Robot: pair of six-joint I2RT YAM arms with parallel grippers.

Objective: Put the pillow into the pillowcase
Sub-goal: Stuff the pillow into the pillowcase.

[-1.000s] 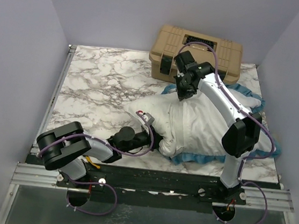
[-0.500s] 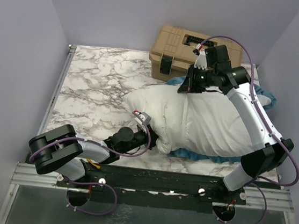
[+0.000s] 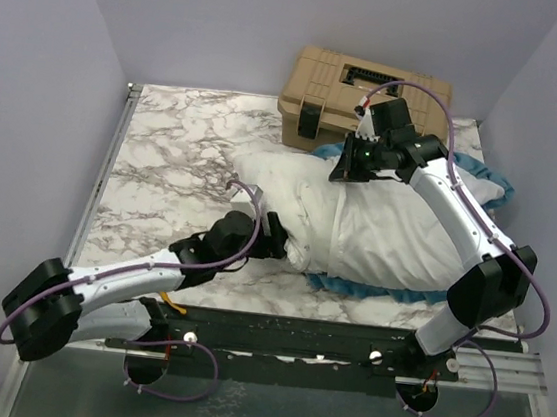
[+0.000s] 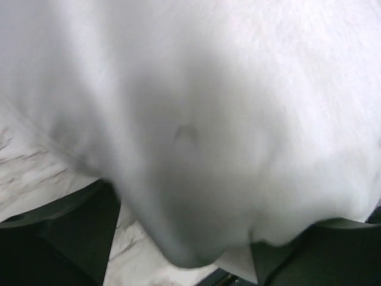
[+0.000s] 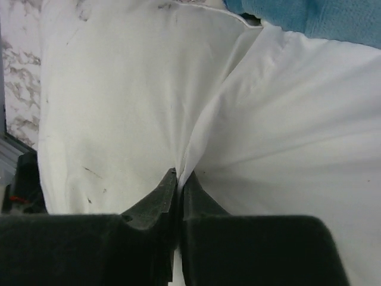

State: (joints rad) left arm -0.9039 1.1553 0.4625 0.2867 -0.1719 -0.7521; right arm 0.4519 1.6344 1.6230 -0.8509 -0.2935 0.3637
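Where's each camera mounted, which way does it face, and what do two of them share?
Top external: above and behind the robot, looking down at the marble table, pillow, pillowcase and tan case; both arms show.
Left wrist: on the left arm, pressed close to white pillow fabric; its jaws, apart, in the bottom corners.
Right wrist: on the right arm, looking along shut jaws pinching the pillowcase edge; blue frill above.
Shared: top and right wrist both show the blue frill.

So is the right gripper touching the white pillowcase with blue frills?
Touching. Right wrist view: the right gripper, shut, pinches a fold of the white, blue-frilled fabric pillowcase.
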